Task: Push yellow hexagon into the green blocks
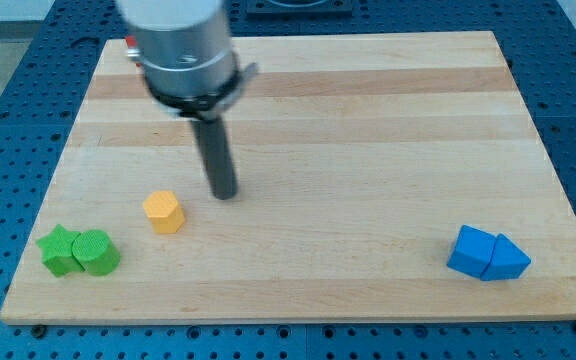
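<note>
The yellow hexagon (pixel 164 211) lies on the wooden board at the lower left. Two green blocks sit touching at the board's bottom left corner: a green star (pixel 59 249) and a green cylinder-like block (pixel 97 251) to its right. The hexagon is up and to the right of them, a short gap away. My tip (pixel 225 192) is down on the board to the right of the hexagon and slightly above it, apart from it.
Two blue blocks sit touching at the bottom right: a blue cube-like block (pixel 471 250) and a blue triangle (pixel 509 260). The wooden board (pixel 368 150) lies on a blue perforated table.
</note>
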Available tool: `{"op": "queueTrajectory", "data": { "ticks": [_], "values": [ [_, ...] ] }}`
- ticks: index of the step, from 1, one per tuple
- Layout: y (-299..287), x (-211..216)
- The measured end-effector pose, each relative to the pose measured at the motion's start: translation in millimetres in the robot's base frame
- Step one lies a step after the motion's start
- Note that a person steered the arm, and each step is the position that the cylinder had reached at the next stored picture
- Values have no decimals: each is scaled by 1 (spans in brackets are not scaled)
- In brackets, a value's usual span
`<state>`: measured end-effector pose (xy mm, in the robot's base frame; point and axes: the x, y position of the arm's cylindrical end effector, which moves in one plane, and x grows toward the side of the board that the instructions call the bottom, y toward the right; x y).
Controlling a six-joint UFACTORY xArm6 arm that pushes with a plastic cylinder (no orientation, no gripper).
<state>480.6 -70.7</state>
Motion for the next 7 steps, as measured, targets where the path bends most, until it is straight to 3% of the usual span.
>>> {"op": "queueTrajectory", "data": {
  "ticks": [1,2,5,7],
  "values": [
    [10,18],
    [-18,28],
    [-127,28],
    [-134,14]
  ]
}}
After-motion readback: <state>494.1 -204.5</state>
